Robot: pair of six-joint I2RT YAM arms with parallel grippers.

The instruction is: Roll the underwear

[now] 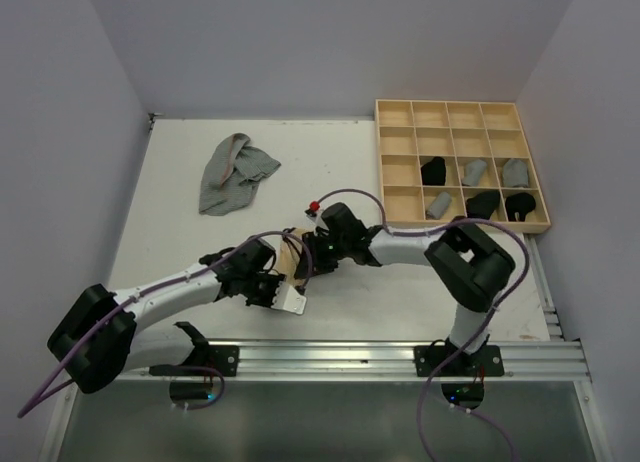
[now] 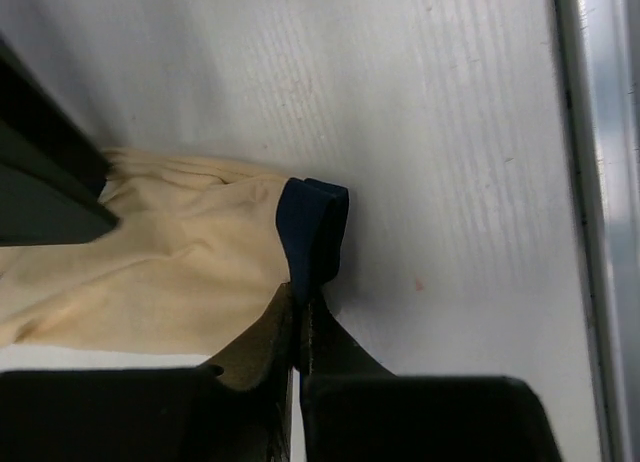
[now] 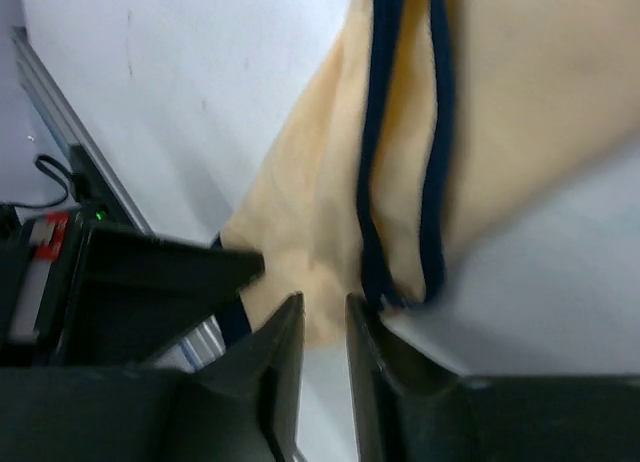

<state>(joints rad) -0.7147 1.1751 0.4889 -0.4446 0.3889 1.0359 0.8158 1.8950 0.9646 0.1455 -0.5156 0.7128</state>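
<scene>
We see the left gripper (image 2: pixel 300 300) pinched shut on the dark trim (image 2: pixel 312 227) of the tan underwear (image 2: pixel 170 262), its two fingers pressed together and a fold of the navy band standing up just past the tips. Across from it, the right gripper (image 3: pixel 322 312) holds its jaws narrowly apart at the opposite edge of the same garment. The cloth's corner reaches those fingertips, but we cannot tell whether it is touched or gripped there. The garment lies between the two grippers on the white table (image 1: pixel 180 232), in the half nearer the arm bases, with loops of trim showing in the right wrist view. In our judgement the step in hand is starting the roll. Doing it well calls for keeping the left pinch low and on the band alone, so the edge turns over on itself as a tight, even first fold rather than dragging the whole piece across the table. The right gripper would best steady the far side so the cloth does not bunch. Farther out, a grey underwear (image 1: pixel 235 172) lies crumpled toward the back left, well apart from both grippers. At the back right, the wooden grid tray (image 1: pixel 462 109) holds six bundles (image 1: pixel 474 171), black and grey, in the two rows nearest the arms.
</scene>
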